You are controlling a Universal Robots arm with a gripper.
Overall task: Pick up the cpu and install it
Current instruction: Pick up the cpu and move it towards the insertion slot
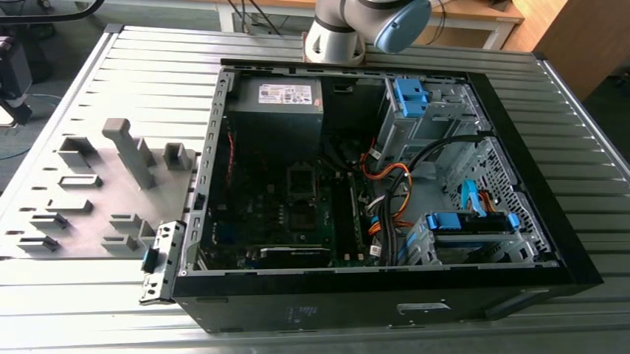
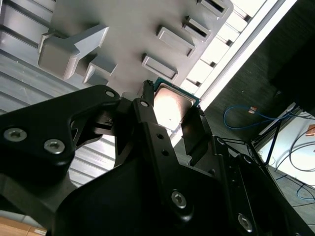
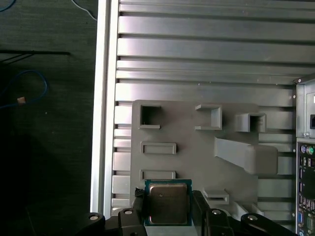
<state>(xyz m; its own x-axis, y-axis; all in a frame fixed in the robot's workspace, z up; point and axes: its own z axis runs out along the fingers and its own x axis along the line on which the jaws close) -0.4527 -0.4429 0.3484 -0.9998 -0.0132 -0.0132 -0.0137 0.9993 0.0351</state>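
Note:
The cpu [image 3: 168, 202], a small square chip with a silver-grey metal top and a green rim, sits between my gripper's [image 3: 168, 207] two black fingers. The gripper is shut on the cpu and holds it in the air above the grey fixture plate [image 3: 197, 128]. In the second wrist view the cpu [image 2: 172, 104] is clamped by my gripper [image 2: 170, 115], with a finger [image 2: 194, 130] on each side. The open computer case [image 1: 384, 169] lies on the table in the exterior view, its dark motherboard [image 1: 295, 206] facing up.
The grey fixture plate [image 1: 99, 199] with raised blocks and slots lies on the ribbed metal table [image 1: 147, 66] at the exterior view's left of the case. The arm's base [image 1: 340, 33] stands behind the case. Cables and drive bays [image 1: 462, 214] crowd the case's right half.

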